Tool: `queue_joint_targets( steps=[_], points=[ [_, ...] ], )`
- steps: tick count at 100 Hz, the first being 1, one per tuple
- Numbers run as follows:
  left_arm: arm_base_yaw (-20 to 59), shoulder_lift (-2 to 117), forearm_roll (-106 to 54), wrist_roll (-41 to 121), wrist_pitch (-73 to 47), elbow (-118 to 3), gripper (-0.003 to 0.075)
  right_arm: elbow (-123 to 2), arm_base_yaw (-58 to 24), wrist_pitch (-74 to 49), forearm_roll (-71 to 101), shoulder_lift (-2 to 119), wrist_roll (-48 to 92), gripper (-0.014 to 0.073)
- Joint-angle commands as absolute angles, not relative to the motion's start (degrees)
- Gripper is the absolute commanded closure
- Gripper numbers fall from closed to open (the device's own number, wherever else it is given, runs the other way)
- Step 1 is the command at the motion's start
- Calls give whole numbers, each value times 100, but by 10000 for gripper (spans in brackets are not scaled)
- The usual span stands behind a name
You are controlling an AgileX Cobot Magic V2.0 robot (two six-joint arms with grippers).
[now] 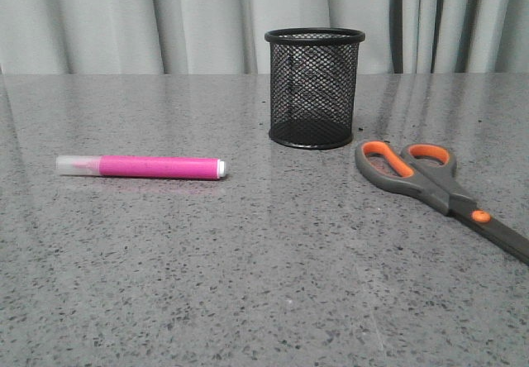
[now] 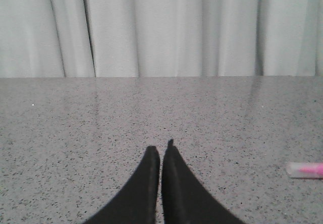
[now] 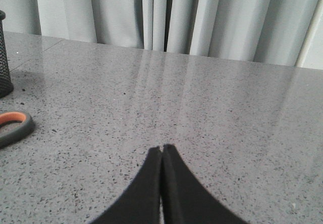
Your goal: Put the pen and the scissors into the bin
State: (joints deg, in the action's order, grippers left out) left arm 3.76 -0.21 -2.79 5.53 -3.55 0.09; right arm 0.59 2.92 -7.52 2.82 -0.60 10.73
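Three task objects rest on a speckled grey stone-look table point(image 1: 248, 284) with a glossy finish, backed by pale pleated curtains point(image 1: 124, 20). The bin point(image 1: 315, 88) is a round cup of black wire mesh with a solid black rim and base, standing upright toward the far middle of the table. The pen point(image 1: 140, 167) lies flat on the left side, well apart from the bin: a smooth bright pink cylinder with a clear translucent cap at its left end and a small white tip at its right end. The scissors point(image 1: 438, 187) lie flat on the right, near the bin, with dark grey handles, orange-lined oval finger loops pointing toward the bin, an orange pivot screw, and dark blades running off the right edge.

From the left wrist camera, the left gripper point(image 2: 160, 151) hangs over bare table, its two tapered matte black fingers pressed together with nothing between them. The right gripper point(image 3: 162, 148) looks the same: pointed black fingers clenched tip to tip, grasping nothing, apart from the scissors' loop beside it.
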Motion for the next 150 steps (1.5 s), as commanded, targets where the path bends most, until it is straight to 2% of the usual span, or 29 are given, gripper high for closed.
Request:
queue_joint_targets(
  steps=[1,124,135,150],
  points=[
    [367,-202,-289,514,75,257,739,141,330,-327,229,-171,1085,670],
    [367,-202,-302,514,75,257,739,141,330,-254,229,-171,1085,670],
    [367,-202,-783,514,89,257,739,141,330,-161,288,-171,1085,670],
    [367,-202,-2380,514,77,257,739,141,330,173,1177,-171,1075,670]
  ],
)
